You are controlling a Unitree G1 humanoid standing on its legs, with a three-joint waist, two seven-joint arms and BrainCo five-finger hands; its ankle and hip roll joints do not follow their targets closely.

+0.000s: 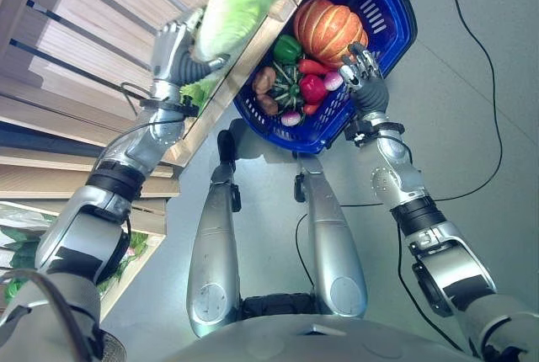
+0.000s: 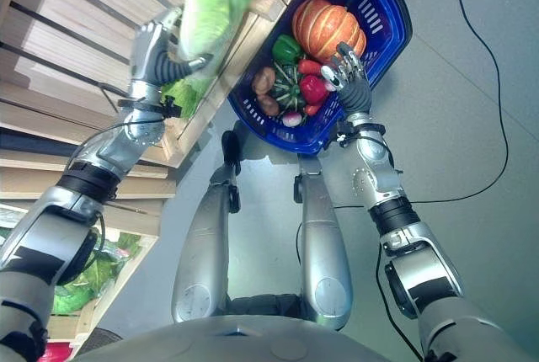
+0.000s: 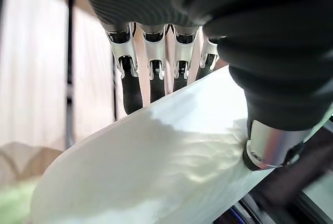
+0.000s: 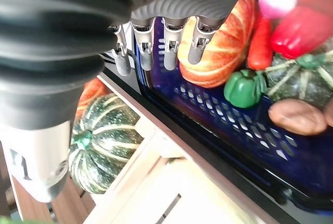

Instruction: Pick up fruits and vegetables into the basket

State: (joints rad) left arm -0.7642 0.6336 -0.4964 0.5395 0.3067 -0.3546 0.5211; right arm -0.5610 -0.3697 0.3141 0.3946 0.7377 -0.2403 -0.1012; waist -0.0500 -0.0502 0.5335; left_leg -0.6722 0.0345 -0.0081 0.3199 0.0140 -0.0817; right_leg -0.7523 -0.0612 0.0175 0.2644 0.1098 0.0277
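Left robot hand (image 1: 173,46) curled round cabbage (image 1: 240,0); right robot hand (image 1: 364,71) slack-fingered over basket (image 1: 392,8).

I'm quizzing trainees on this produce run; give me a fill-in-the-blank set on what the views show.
1. The left robot hand is curled round a long pale ____ vegetable.
2. The basket holding the produce is ____ in colour.
3. The biggest item in the basket is an orange ____.
4. The right robot hand has its fingers ____, holding nothing.

Missing words: green; blue; pumpkin; open
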